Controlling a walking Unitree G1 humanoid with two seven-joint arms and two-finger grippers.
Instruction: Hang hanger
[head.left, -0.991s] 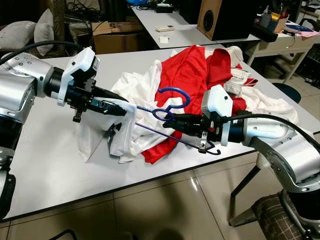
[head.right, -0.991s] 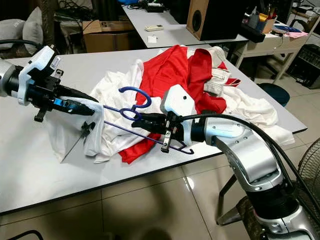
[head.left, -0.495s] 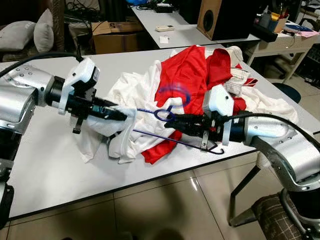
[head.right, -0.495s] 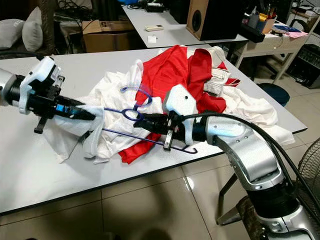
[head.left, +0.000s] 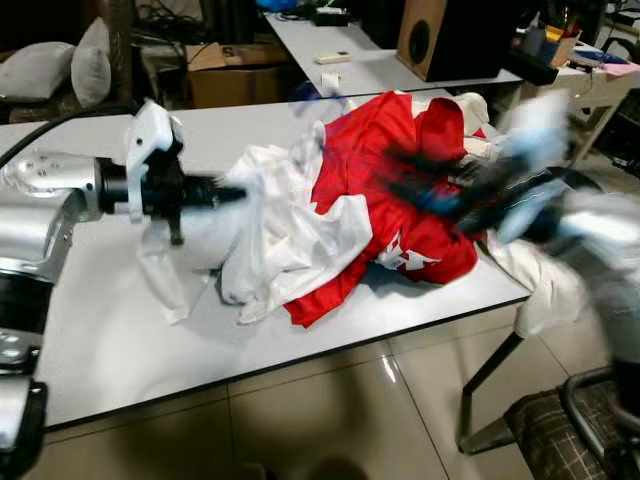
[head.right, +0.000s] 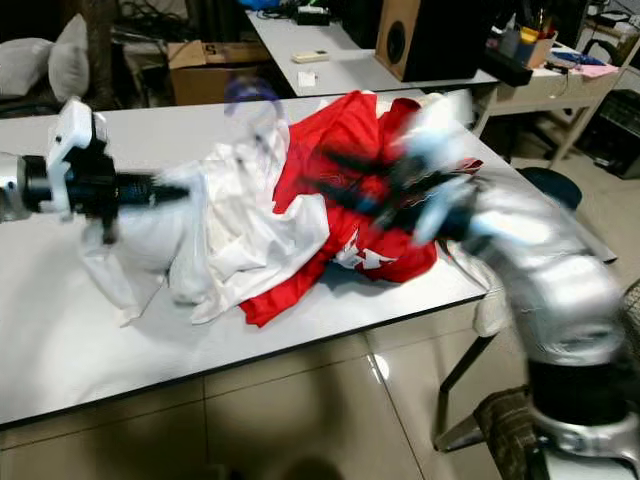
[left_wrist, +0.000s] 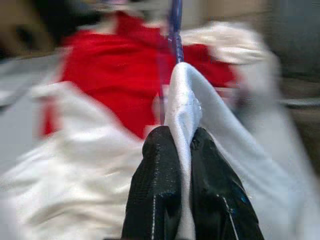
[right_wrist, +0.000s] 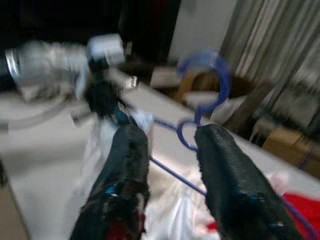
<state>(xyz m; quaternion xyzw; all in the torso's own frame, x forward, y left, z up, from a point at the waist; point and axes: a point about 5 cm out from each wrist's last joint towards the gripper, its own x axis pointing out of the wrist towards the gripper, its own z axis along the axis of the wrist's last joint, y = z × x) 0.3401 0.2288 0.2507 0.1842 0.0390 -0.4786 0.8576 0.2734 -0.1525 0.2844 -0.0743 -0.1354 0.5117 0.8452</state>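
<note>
A blue wire hanger (right_wrist: 204, 71) runs inside a white garment (head.left: 290, 230), and its hook shows as a blue smear (head.right: 250, 95) above the heap. My left gripper (head.left: 232, 190) is shut on a fold of that white cloth (left_wrist: 184, 107), with the hanger's rod (left_wrist: 175, 27) coming out just past the pinch. My right gripper (right_wrist: 171, 132) is open and blurred by motion over a red garment (head.left: 390, 150); the hook lies beyond its spread fingers (right_wrist: 131, 150), apart from them.
The clothes are heaped on a white table (head.left: 110, 330) whose front edge is close to me. Behind stand a second table (head.left: 370, 70), a wooden speaker (head.left: 430, 35) and a cardboard box (head.left: 235, 70). A plaid-cushioned chair (head.left: 550, 420) stands at the lower right.
My right gripper let go of the hanger and rose over the red garment. The hook rose above the heap. My left gripper rolled while still pinching the white cloth.
</note>
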